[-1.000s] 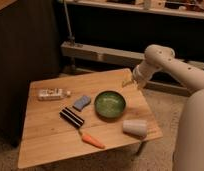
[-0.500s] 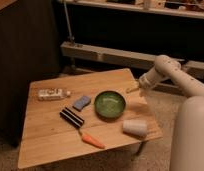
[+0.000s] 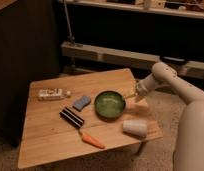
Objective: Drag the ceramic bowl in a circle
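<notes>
Camera view: a low wooden table (image 3: 50,145) stands on a speckled floor in front of a dark cabinet, and a pale rail runs along behind it. The ceramic bowl (image 3: 110,105) sits upright on the right half of the table, a little back from the middle. It is glossy green with a darker rim and a paler centre, and it is the widest thing there.

The robot's white arm (image 3: 170,82) comes in from the right and bends down over the table's right edge. Its gripper (image 3: 134,97) hangs just beside the bowl's right rim, low over the wood, with its fingers spread and nothing between them. One finger points toward the rim — whether it touches the bowl cannot be told.

A whitish cup (image 3: 135,128) lies on its side in front of the bowl, near the table's right front corner and apart from the bowl. To the left of the bowl a blue-grey sponge (image 3: 81,102) lies flat, and just in front of that a dark oblong block (image 3: 72,117) sits at an angle. A carrot (image 3: 92,141) lies nearer the front edge, its thick end close to the block. At the back left a clear bottle (image 3: 52,93) rests on its side — well apart from the bowl.
</notes>
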Tool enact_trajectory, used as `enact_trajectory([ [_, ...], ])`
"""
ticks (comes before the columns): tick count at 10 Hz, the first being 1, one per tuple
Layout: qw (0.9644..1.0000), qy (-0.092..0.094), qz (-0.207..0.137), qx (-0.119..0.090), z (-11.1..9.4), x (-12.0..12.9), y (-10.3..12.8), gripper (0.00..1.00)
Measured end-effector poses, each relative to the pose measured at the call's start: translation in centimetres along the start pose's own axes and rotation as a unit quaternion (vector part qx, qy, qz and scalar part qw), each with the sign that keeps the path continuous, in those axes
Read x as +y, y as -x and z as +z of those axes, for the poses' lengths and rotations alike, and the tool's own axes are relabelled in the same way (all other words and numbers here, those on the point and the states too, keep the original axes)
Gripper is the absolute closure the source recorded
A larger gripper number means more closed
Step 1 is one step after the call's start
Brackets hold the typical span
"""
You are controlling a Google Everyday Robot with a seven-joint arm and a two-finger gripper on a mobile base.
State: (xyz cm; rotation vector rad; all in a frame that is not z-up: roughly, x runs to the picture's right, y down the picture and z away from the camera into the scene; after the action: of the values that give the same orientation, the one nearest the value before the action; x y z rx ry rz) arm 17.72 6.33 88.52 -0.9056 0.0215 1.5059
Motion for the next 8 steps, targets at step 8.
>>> enact_trajectory([
  [8, 0.9992, -0.039, -0.003, -0.013, 4.2, 0.2, 1.4, 0.45],
])
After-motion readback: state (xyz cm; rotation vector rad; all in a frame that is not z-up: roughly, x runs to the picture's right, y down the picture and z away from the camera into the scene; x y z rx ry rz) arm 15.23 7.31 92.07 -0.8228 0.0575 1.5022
